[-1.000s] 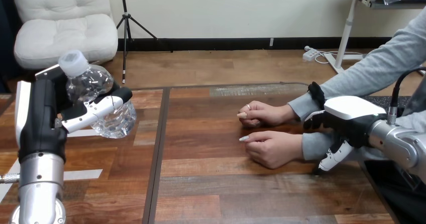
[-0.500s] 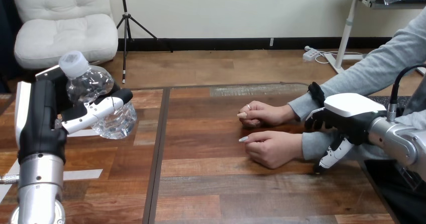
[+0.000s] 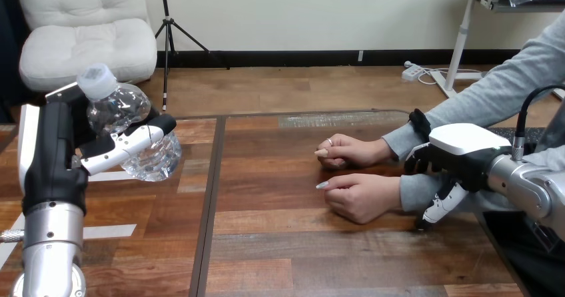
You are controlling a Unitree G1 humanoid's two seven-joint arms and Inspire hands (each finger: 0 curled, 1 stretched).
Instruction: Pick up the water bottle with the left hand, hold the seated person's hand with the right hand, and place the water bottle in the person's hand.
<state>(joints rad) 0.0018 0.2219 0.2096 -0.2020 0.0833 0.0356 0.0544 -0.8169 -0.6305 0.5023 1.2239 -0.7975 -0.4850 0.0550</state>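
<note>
My left hand (image 3: 50, 152) is raised above the table's left side, shut round a clear water bottle (image 3: 126, 132) with a white cap that leans to the left. The person's two hands rest palm down at mid-table, the farther one (image 3: 348, 150) and the nearer one (image 3: 362, 196), both with grey sleeves. My right hand (image 3: 460, 152) lies over the nearer grey sleeve just behind the wrist. Its fingers (image 3: 416, 160) curl down on the far side and its thumb (image 3: 438, 209) hangs down on the near side, so it clasps that wrist.
The wooden table (image 3: 320, 257) has a dark seam (image 3: 208, 204) running front to back left of centre. Strips of white tape (image 3: 110, 231) lie on its left part. The person's arms come in from the right edge.
My right hand has stayed at the same height and its fingers have closed a little. The bottle and my left hand have barely moved.
</note>
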